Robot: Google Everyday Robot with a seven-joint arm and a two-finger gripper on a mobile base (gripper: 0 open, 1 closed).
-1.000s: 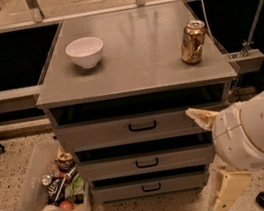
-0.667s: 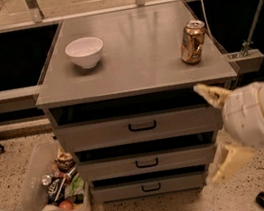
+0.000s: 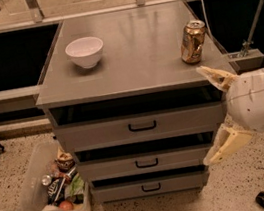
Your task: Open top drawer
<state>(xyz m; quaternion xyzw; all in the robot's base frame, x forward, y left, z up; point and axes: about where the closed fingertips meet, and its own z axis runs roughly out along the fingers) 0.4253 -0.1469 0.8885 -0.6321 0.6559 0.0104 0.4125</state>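
Gripper point(image 3: 203, 116) stood at the cabinet's right front corner, fingers spread wide. Its arm ran off the right edge, so the rest was unseen. The upper finger point(image 3: 214, 77) covered the front right corner of the cabinet top point(image 3: 137, 50). The lower finger point(image 3: 223, 146) covered the right end of the middle drawer point(image 3: 107, 169). The gap above the top drawer point(image 3: 96, 133) was dark and its inside not discernible. Can point(image 3: 193, 42) label was unreadable. Bin point(image 3: 30, 194) contents were mostly too small to name. Caster point(image 3: 263, 199) was cut by the bottom edge.

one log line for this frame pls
phase: pre-grasp | top drawer: handle untouched | pincer: open, by drawer's right end, clear of handle | on cabinet top: bowl, can
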